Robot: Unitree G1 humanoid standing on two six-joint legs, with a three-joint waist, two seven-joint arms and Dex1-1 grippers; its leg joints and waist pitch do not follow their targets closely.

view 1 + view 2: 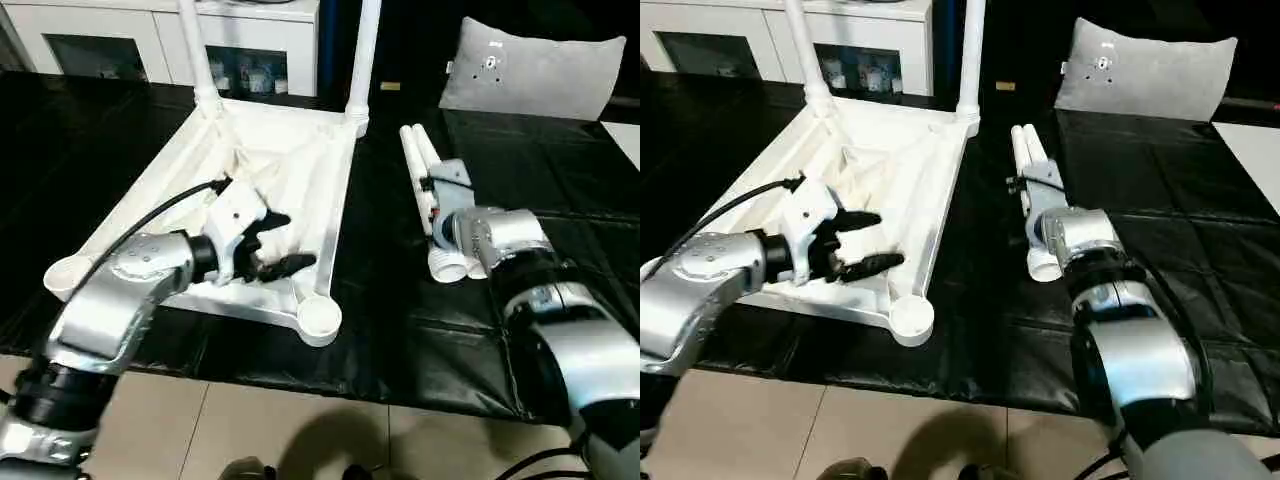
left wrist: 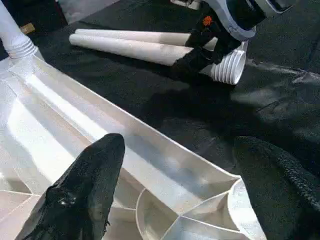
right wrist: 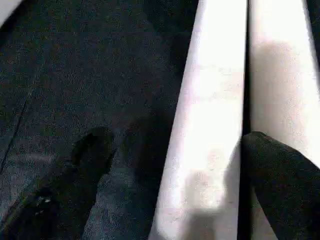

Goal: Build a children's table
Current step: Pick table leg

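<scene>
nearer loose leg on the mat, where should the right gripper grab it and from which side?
Grip the nearer loose leg on its smooth tube, just above the ribbed end, coming from above. It lies flat on the black mat tight against the second leg, so one finger must slip into the seam. The right gripper already straddles it, open.

My left arm reaches in from the near left, silver forearm bent inward, so that my left gripper (image 1: 278, 243) hangs over the near end of the upturned table top (image 1: 902, 135), its two black fingers (image 2: 85, 185) spread apart with nothing between them. My right arm stretches forward past the table top's right side, and my right gripper (image 2: 200, 47) points down with its wrist tipped forward. Its fingers (image 3: 280, 185) stand wide, one on each side of a single leg of the loose table legs (image 1: 425, 170) lying beside the table top, not closed on it.
</scene>
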